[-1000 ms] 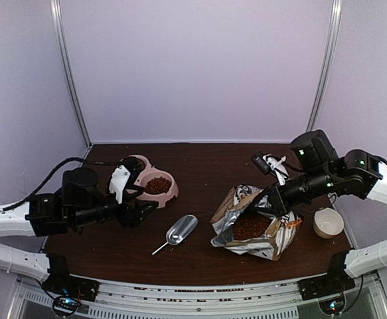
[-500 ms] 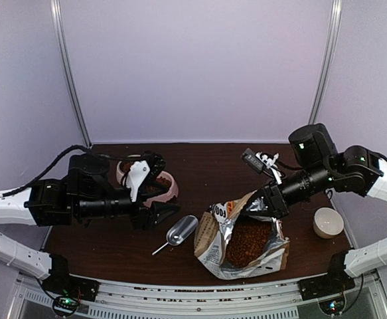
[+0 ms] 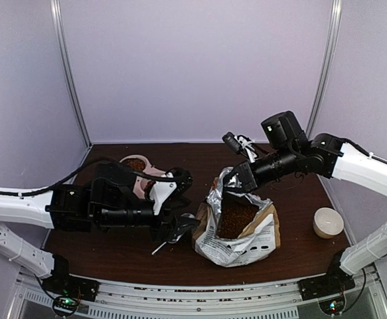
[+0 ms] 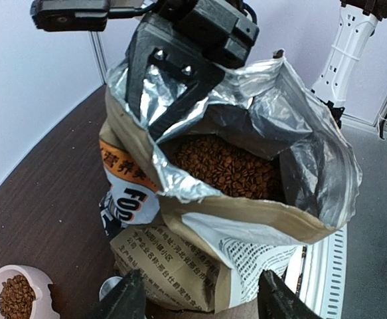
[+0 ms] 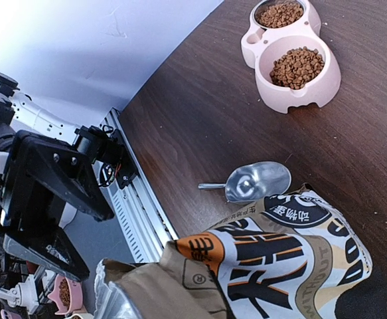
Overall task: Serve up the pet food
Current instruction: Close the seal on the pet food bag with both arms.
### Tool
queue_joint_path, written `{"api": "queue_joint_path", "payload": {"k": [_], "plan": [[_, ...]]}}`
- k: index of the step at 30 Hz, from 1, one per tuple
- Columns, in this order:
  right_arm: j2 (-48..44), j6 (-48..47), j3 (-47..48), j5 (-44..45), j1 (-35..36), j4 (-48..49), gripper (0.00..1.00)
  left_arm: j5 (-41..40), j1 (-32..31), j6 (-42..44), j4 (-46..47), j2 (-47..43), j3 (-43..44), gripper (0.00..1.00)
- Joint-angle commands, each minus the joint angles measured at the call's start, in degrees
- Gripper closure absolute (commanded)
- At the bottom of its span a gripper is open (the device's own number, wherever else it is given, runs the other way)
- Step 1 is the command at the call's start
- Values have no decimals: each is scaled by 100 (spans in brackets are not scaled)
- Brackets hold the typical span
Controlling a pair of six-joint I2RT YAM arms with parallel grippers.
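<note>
Your reddish-brown dry kibble pellets (image 4: 226, 169) lie loose in the foil-lined bag (image 4: 180, 259); right claw (image 3: 232, 187) clamps its rim, left claw (image 4: 201, 296) apart.

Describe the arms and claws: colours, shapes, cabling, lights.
Both arms alike: white tubular links, bulky black joint housings. The right arm shows small green lights; a black cable loops along the left arm. The left claw has a black body with a white bracket and black fingers; the right claw has black fingers with triangular cut-outs.
</note>
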Motion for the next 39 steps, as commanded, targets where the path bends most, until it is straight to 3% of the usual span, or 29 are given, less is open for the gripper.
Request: {"api": "queue_joint_path", "payload": {"k": [1,3,6,10,17,36,39], "plan": [[272,-43,351,-244,-25,912,100,135,-12,202,482,265,347,43],[322,-36,406,-260,-30,918,100,27,-12,232,491,381,393,45],[334,-8,401,-289,-35,978,100,-384,8,321,646,480,348,60],[334,93,348,-320,-35,1080,100,-445,192,357,956,527,254,69],[274,164,330,-404,-35,1098,100,151,481,197,1382,567,-3,69],[158,238,184,-392,-35,1070,100,1623,551,47,1949,1490,573,66],[168,267,212,-246,-35,1063,100,1717,550,-52,2055,1586,578,89]]}}
